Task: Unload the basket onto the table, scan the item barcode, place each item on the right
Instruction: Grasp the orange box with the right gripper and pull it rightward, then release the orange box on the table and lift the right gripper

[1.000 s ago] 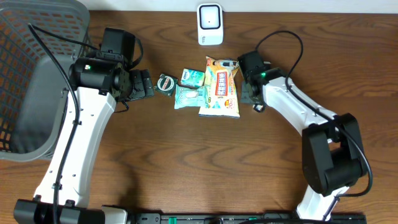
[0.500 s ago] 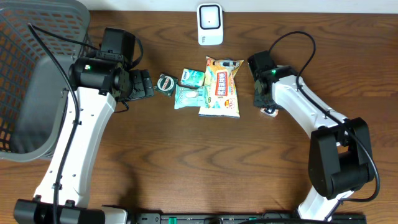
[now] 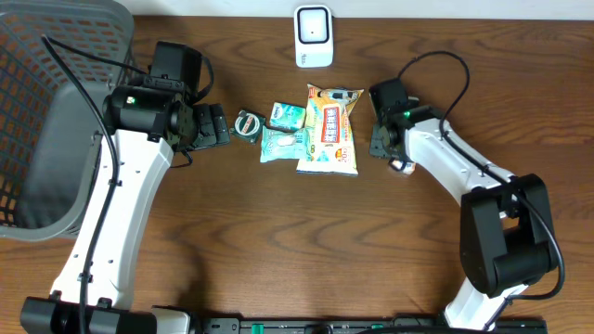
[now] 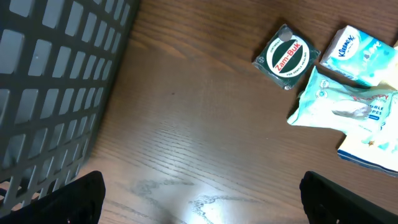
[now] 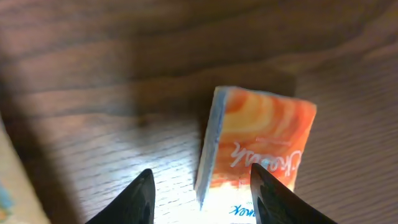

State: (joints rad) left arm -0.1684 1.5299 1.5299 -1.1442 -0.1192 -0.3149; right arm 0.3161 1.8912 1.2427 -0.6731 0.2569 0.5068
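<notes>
Judging by the right wrist view, the likeliest trouble lay in the grasp itself. The right hand [image 5: 201,172] hung with its fingers apart over the small orange packet [image 5: 261,140], clamped on nothing. Bare table [image 5: 93,93] showed between the left finger and the packet's pale edge, while the right finger overlapped the orange face. A closing from that offset would probably have caught one side first and pushed the packet along the wood, or pressed down on its face rather than its flanks. Whether the packet lay flat or was propped on one edge I could not tell, and a propped packet could have tipped at first touch. Its wrapper looked glossy, so a thin pinch might have slipped.

No barcode was visible on the side facing up, so even a clean lift might have presented the wrong face to the scanner [image 3: 314,37], which stood at the far edge of the table, well apart from the packet. From overhead the packet lay just beside the right arm, near the large snack bag [image 3: 332,130]. A low carry toward the scanner could have dragged across that bag and shifted the tissue pack [image 3: 289,114], the wipes [image 3: 284,144] and the Zam-Buk tin [image 4: 287,57] beside it. The left hand [image 4: 202,180] hovered wide apart and empty near the tin, next to the basket [image 3: 56,111], and a stray move there could have knocked the tin.
</notes>
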